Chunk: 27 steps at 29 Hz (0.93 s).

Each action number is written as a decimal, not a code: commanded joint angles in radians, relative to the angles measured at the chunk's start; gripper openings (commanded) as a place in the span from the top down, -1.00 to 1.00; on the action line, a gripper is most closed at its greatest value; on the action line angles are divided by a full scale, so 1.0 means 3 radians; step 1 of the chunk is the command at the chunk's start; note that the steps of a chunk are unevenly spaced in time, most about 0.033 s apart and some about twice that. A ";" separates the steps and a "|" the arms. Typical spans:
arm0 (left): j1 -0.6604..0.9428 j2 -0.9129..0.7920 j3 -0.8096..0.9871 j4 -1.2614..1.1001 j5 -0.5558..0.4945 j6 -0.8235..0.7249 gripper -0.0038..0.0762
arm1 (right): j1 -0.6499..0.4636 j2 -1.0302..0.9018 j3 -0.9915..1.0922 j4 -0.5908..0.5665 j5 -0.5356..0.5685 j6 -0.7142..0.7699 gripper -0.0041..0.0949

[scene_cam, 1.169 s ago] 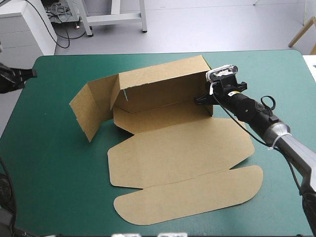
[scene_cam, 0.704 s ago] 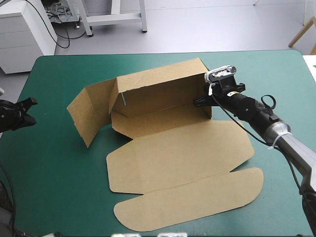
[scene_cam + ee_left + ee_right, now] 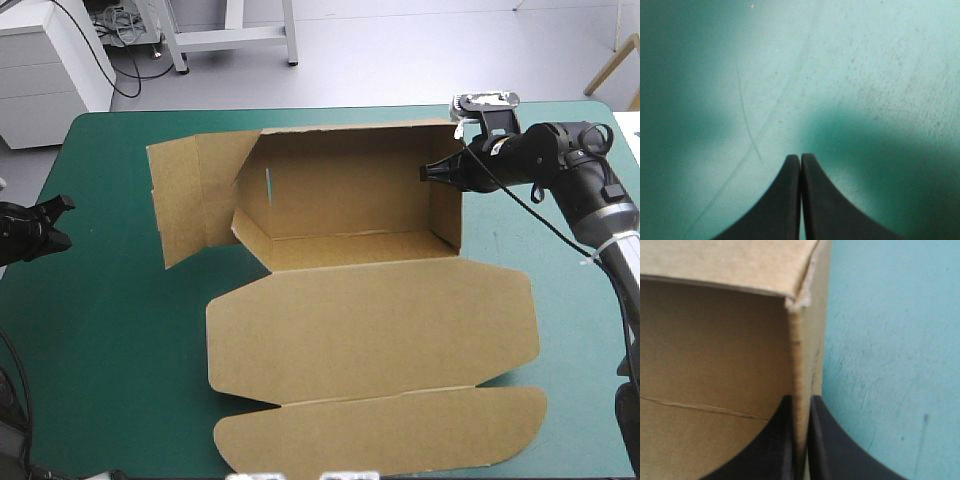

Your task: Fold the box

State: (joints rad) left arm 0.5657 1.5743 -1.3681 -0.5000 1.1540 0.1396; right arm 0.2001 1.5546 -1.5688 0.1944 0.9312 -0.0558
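The brown box (image 3: 350, 200) lies mid-table with its back wall and right end wall raised. Its left flap (image 3: 190, 205) stands splayed outward. The lid (image 3: 370, 320) and its rounded front flap (image 3: 390, 435) lie flat toward the near edge. My right gripper (image 3: 432, 172) is at the top of the right end wall. In the right wrist view its black fingers (image 3: 800, 405) are shut on that wall's edge (image 3: 799, 365). My left gripper (image 3: 58, 222) hovers by the table's left edge, far from the box. It is shut (image 3: 800, 159) over bare teal-green cover (image 3: 865, 75).
A strip of teal-green cover (image 3: 110, 300) separates the left gripper from the box's left flap. The flat front flap reaches almost to the table's near edge. A white cabinet (image 3: 50, 60) stands off the table's far left corner.
The right gripper has swung back and right with the end wall, turning the whole box square to the table and shifting it right. The left gripper has hardly moved since just before.
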 commanded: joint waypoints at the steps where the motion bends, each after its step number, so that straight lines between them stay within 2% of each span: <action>1: 0.0012 -0.0145 -0.0071 -0.0172 -0.0072 -0.0058 0.93 | -0.0024 -0.0041 -0.0126 0.0075 0.0336 0.0053 0.93; 6: 0.0012 -0.0145 -0.0071 -0.0172 -0.0065 -0.0091 0.93 | -0.0024 0.0121 -0.0120 -0.0166 0.0910 0.0053 0.93; 11: 0.0012 -0.0145 -0.0071 -0.0260 -0.0058 -0.0110 0.93 | -0.0024 0.0281 -0.0047 -0.0403 0.0895 0.0058 0.93; 24: 0.0012 -0.0145 -0.0071 -0.0210 -0.0051 -0.0110 0.93 | -0.0024 0.0757 -0.0079 -0.0387 0.0460 0.0099 0.93; 27: 0.0012 -0.0145 -0.0071 -0.0200 -0.0051 -0.0110 0.93 | -0.0024 0.0757 -0.0128 -0.0387 0.0440 0.0063 0.84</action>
State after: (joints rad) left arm 0.5686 1.5743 -1.3681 -0.5257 1.1520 0.1147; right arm 0.1966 1.8169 -1.5815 0.0851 1.0204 -0.0159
